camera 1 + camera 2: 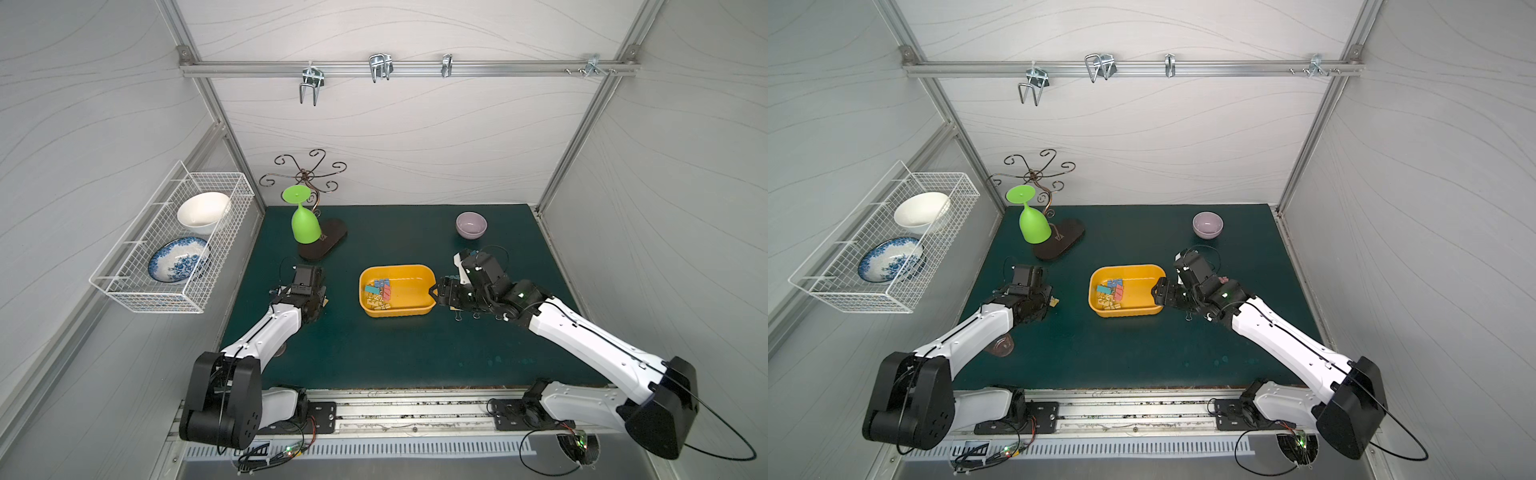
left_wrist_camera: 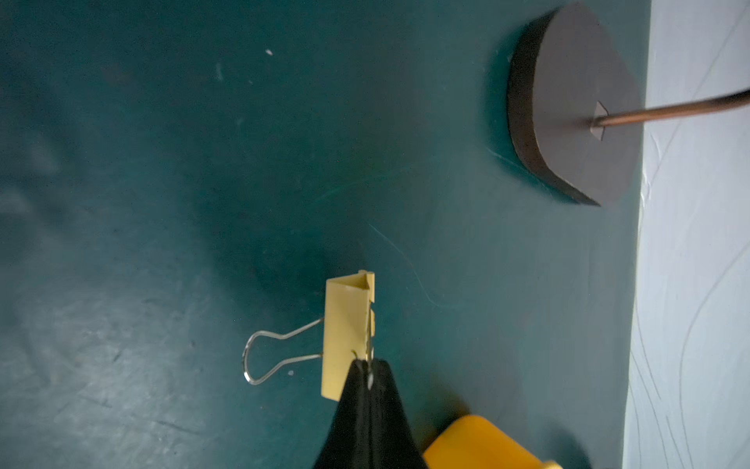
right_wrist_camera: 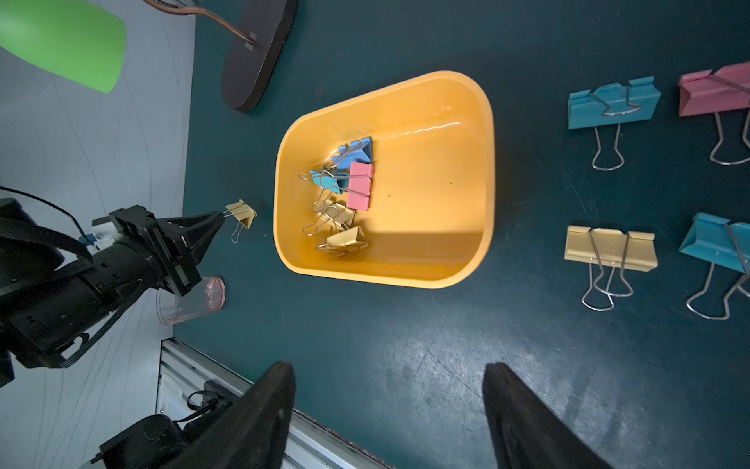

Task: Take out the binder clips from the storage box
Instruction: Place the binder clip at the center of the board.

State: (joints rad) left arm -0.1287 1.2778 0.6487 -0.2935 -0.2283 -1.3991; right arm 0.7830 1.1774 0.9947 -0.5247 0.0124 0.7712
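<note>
The left gripper [image 2: 367, 367] pinches a yellow clip [image 2: 347, 333] by its wire handle, over the green mat [image 2: 162, 203]. The right gripper [image 3: 389, 373] stands wide open and empty at the right end of the yellow box [image 1: 415, 269]. A bunch of clips [image 3: 345, 195] lies inside the box, and 4 loose clips [image 3: 610, 247] lie on the mat to its right.

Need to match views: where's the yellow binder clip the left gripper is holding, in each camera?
Left wrist: yellow binder clip low centre, pinched in the left gripper.
Right wrist: small, at that gripper's tip, just outside the storage box.
Top view: a yellow speck at the gripper's tip, left of the box.
Top view: same spot.
Shared landmark: the storage box, in all four.
</note>
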